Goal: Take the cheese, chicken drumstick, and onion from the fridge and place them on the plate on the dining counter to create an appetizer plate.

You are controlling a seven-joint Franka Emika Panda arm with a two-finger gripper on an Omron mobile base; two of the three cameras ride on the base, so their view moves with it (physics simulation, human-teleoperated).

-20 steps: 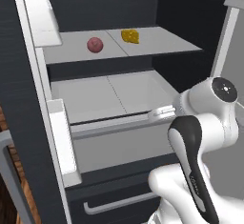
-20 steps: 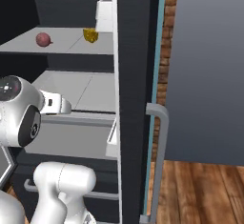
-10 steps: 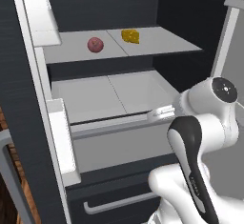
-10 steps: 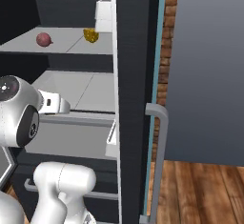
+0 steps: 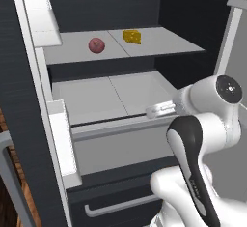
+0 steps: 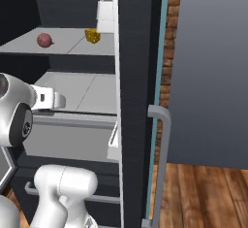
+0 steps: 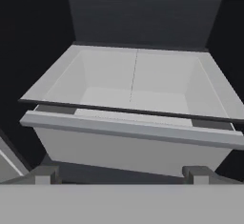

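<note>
The fridge [image 5: 96, 4] stands open. On its light grey shelf [image 5: 164, 42] the pinkish-red onion [image 5: 96, 45] [image 6: 44, 40] sits left of the yellow cheese [image 5: 131, 36] [image 6: 92, 36]. Below the shelf a white drawer [image 5: 120, 124] [image 7: 128, 130] is pulled out, and its inside looks bare. My gripper [image 5: 150, 111] [image 6: 57, 100] [image 7: 121, 175] hangs open just in front of the drawer's front rim, holding nothing and well below the two foods. The chicken drumstick, the plate and the dining counter are out of view.
A white door bin [image 5: 62, 139] juts out on the left door beside the drawer. The right door's dark edge [image 6: 135, 76] and grey bar handle [image 6: 162, 149] stand close to my arm. A lower drawer with a bar handle [image 5: 120, 206] sits underneath.
</note>
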